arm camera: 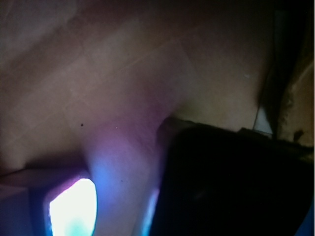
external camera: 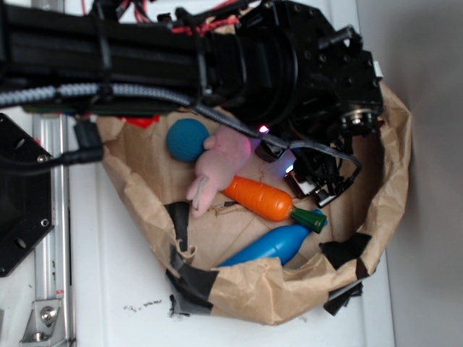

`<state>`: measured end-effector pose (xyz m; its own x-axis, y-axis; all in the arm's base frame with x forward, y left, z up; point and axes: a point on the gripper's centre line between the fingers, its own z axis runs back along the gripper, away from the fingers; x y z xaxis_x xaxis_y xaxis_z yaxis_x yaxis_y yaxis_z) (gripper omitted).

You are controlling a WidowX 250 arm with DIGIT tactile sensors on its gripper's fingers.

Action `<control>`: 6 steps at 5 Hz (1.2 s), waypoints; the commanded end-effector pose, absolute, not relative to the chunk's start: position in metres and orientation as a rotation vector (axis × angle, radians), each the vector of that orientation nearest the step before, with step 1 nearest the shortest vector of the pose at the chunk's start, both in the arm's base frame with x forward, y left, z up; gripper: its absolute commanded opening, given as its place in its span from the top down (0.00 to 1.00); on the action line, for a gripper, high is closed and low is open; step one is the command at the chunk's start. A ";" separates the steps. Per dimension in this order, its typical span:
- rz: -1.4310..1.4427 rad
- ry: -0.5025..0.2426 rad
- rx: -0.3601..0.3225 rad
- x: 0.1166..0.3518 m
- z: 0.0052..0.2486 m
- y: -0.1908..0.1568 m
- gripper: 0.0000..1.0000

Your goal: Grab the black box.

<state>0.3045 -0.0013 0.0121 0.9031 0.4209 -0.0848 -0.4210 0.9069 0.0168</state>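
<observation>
The gripper (external camera: 318, 184) is down inside the brown paper bag (external camera: 376, 217) on the white counter (external camera: 116, 275), right of the orange carrot toy (external camera: 259, 199). The wrist view shows a dark mass, probably the black box (arm camera: 231, 182), filling its lower right. Whether the gripper has clamped it I cannot tell; lifting remains.

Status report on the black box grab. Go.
Claw down inside paper bag, jaw state unclear. Dark shape, likely black box, fills wrist view close-up. Carrot and plush bunny crowd alongside.
</observation>
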 end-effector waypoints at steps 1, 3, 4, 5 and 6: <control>0.382 0.121 0.058 0.289 0.023 -0.015 1.00; 0.140 -0.113 0.192 0.256 0.119 -0.027 1.00; 0.092 -0.167 0.137 0.242 0.168 -0.016 1.00; 0.100 -0.183 0.104 0.242 0.211 -0.002 1.00; 0.098 -0.212 0.069 0.256 0.198 0.010 1.00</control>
